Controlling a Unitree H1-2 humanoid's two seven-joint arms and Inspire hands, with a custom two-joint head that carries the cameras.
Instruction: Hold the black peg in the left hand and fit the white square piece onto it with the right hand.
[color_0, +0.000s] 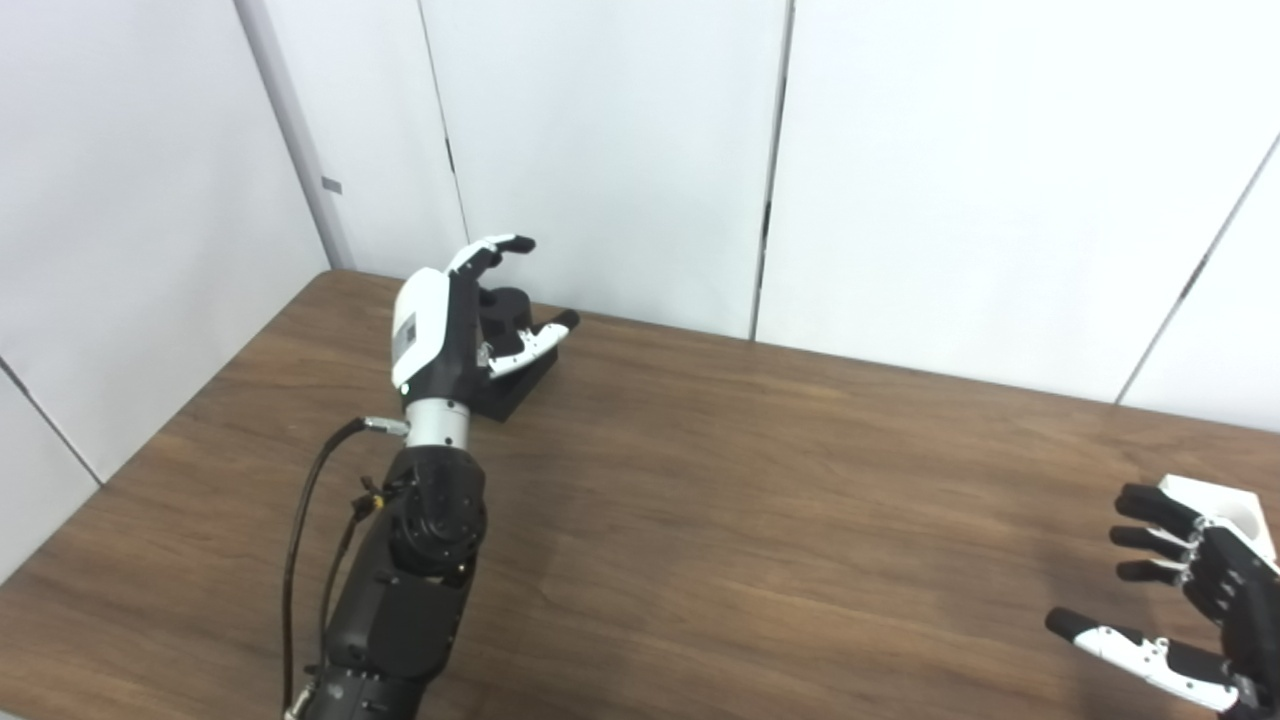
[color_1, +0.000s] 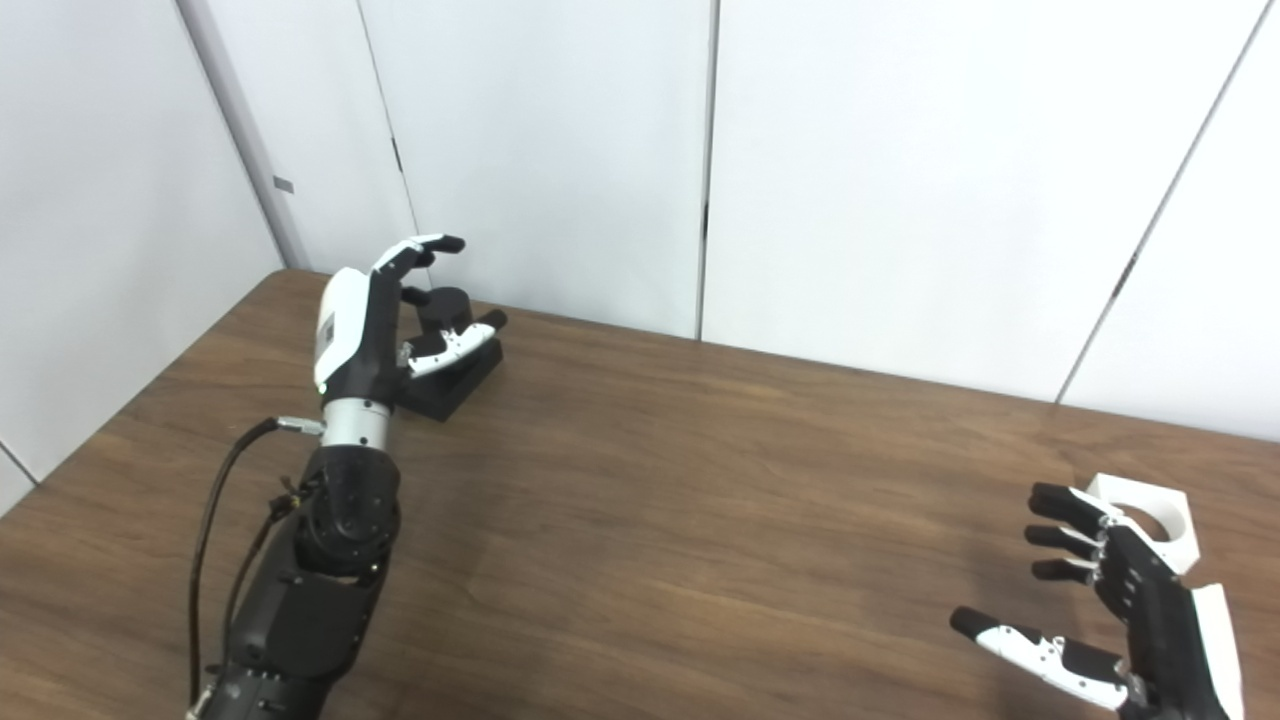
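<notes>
Trouble, we judge, is toppling the black peg (color_1: 445, 305) at upper left (left hand (color_1: 375, 320) spread, unclosed) while our right hand (color_1: 1120, 600), fingers apart, sits near the white square piece (color_1: 1150, 515).

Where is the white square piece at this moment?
The white square piece with a round hole lies on the brown wooden table at the right side, just behind the open right hand, not held.

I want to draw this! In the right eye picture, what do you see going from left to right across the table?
Left hand → black peg → right hand → white piece.
</notes>
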